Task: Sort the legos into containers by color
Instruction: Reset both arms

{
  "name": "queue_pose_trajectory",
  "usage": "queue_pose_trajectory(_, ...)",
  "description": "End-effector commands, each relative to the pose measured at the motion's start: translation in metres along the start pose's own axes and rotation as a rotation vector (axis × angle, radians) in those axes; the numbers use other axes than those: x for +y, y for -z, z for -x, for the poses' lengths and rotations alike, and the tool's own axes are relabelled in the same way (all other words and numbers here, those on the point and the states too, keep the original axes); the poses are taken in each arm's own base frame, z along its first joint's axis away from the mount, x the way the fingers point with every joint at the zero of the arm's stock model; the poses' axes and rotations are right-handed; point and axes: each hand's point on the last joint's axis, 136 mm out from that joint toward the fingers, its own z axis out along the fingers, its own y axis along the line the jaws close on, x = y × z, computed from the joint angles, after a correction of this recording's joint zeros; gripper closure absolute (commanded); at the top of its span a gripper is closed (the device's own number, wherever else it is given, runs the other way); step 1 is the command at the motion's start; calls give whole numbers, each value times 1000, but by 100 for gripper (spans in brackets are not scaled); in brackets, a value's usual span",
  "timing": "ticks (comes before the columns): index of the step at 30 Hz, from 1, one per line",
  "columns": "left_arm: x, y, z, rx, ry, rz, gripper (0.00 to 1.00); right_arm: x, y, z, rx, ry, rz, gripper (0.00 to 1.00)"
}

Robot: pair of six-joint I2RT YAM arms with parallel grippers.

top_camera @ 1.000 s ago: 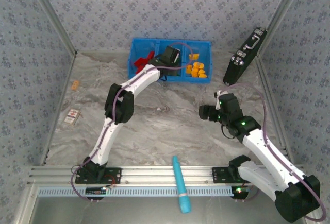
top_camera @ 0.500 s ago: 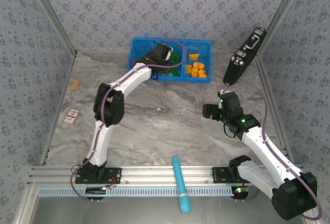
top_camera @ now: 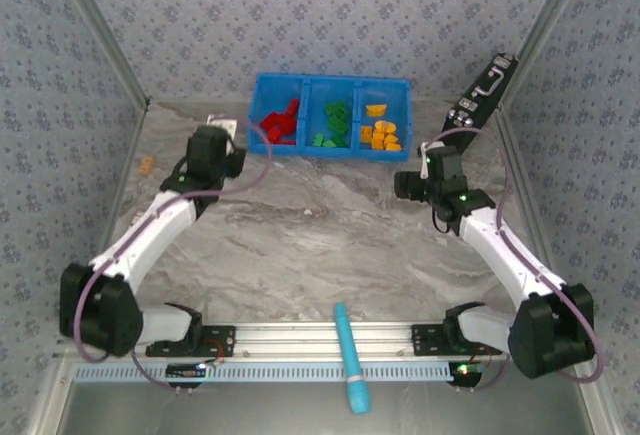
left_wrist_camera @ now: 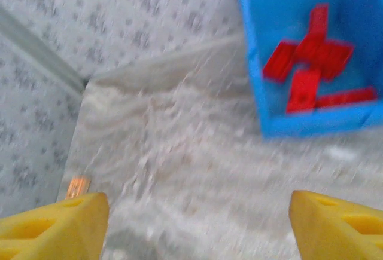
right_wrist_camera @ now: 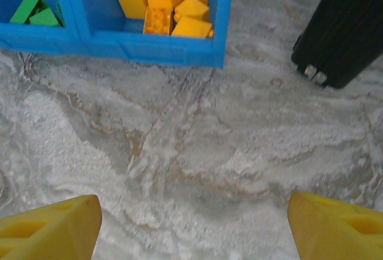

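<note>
Legos (top_camera: pixel 335 123) sorted in blue bin (right_wrist_camera: pixel 149 48), left tool (left_wrist_camera: pixel 194 227) and right tool (right_wrist_camera: pixel 194 230) open, empty, black device (right_wrist_camera: pixel 344 27) beside bin

Blur smears the left wrist view: the red legos (left_wrist_camera: pixel 311 63) at 2 o'clock lose their outlines, and an orange speck (left_wrist_camera: pixel 76 185) at 8 o'clock is unreadable. The blue bin (left_wrist_camera: pixel 311 125) runs off the top and right edges.

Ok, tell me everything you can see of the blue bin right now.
The blue bin is a bright plastic rectangle with low walls and two dividers making three compartments in a row. It sits flat on the marbled table near the back wall. Left holds red legos, middle green legos, right yellow-orange legos. Nothing else touches it.
</note>
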Motion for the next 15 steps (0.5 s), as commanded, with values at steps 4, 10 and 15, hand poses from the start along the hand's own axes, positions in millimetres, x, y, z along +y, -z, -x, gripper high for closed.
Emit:
queue_pose_trajectory(4,58,38,-49,-152,165,157,0,-1,-14,31,-41,54,-32,1)
queue_pose_trajectory(10,72,26,-96,-234,321,211,0,1,-18,26,-86,97,-61,1)
queue_pose_trajectory(15,59,0,-111,-323,343,125,0,8,-13,22,-139,152,-43,1)
